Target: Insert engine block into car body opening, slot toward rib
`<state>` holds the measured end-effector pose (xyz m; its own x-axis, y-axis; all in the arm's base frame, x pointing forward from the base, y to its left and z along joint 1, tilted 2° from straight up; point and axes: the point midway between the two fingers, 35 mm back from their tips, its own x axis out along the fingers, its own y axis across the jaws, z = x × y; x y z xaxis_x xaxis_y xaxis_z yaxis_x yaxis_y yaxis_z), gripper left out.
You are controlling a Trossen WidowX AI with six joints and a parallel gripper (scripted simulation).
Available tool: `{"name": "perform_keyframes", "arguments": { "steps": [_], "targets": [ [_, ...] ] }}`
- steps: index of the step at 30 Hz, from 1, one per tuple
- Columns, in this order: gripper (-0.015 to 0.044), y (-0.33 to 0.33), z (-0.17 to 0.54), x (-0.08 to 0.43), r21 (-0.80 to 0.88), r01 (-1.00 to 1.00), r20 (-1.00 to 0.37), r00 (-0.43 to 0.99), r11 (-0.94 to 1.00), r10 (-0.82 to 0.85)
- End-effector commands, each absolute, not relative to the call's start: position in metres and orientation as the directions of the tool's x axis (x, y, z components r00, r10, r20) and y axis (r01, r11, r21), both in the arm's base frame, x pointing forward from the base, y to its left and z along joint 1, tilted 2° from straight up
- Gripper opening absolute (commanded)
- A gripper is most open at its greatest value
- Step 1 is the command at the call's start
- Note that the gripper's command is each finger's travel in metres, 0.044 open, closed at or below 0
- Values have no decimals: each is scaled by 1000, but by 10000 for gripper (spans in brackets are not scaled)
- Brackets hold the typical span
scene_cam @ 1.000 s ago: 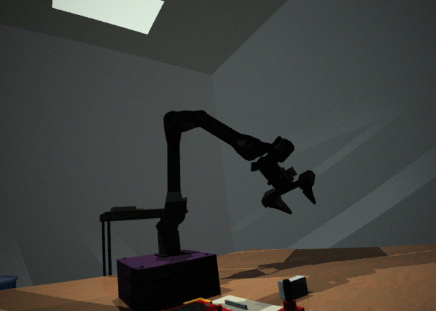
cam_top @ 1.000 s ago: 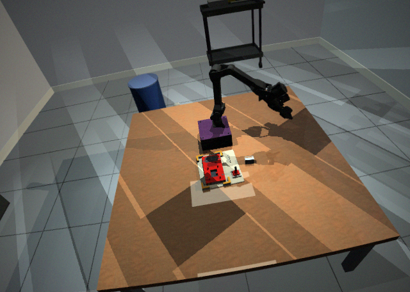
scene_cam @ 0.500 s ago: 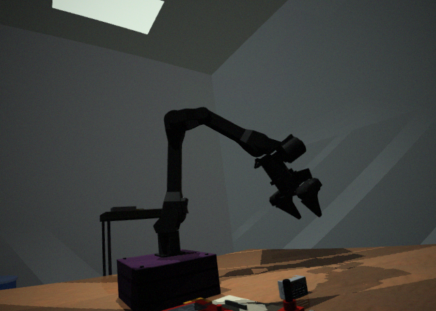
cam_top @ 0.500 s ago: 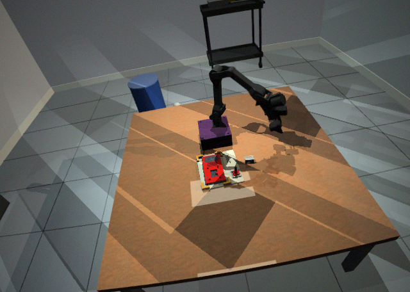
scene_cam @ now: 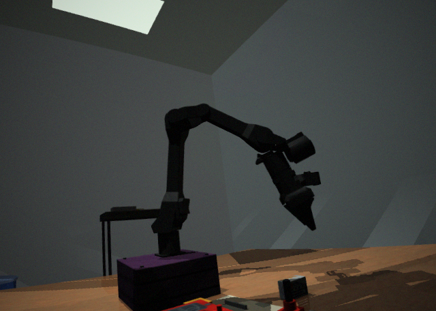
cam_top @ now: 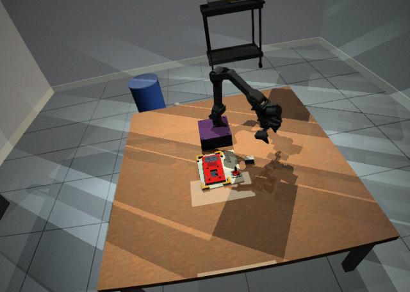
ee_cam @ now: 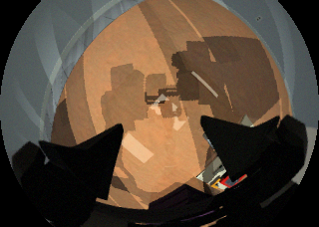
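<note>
The engine block [cam_top: 249, 159] [scene_cam: 299, 287], a small dark block with a pale top, stands on the table just right of the board. Which side has the slot is too small to tell. The red car body [cam_top: 220, 174] [scene_cam: 188, 305] [ee_cam: 233, 183] lies on the pale board between yellow corner pieces. Its dark opening [cam_top: 214, 173] shows in the top view; the rib cannot be made out. My gripper [cam_top: 271, 136] [scene_cam: 313, 228] [ee_cam: 162, 123] is open and empty, high above the table, beyond the block and to its right. In the wrist view my right finger partly hides the board.
The board [cam_top: 233, 158] also carries a red piece with a black knob [cam_top: 236, 171] [scene_cam: 287, 290], between the car body and the block. The purple arm base [cam_top: 214, 128] [scene_cam: 169, 272] stands behind the board. A pale rectangle [cam_top: 205, 198] lies in front. Dark shadows cross the table.
</note>
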<state>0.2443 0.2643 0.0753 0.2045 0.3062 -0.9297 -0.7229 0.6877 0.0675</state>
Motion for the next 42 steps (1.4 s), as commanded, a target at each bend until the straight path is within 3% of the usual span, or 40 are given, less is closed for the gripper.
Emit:
{"name": "perform_keyframes", "arguments": {
  "steps": [1, 13, 25, 42],
  "targets": [
    [440, 247, 72, 255, 78, -628, -945, 202, 774, 259],
    [440, 191, 64, 277, 75, -275, -980, 156, 959, 121],
    [440, 135, 59, 287, 14, 112, -997, 72, 994, 6],
    [440, 134, 9, 290, 9, 133, -998, 66, 991, 0]
  ]
}}
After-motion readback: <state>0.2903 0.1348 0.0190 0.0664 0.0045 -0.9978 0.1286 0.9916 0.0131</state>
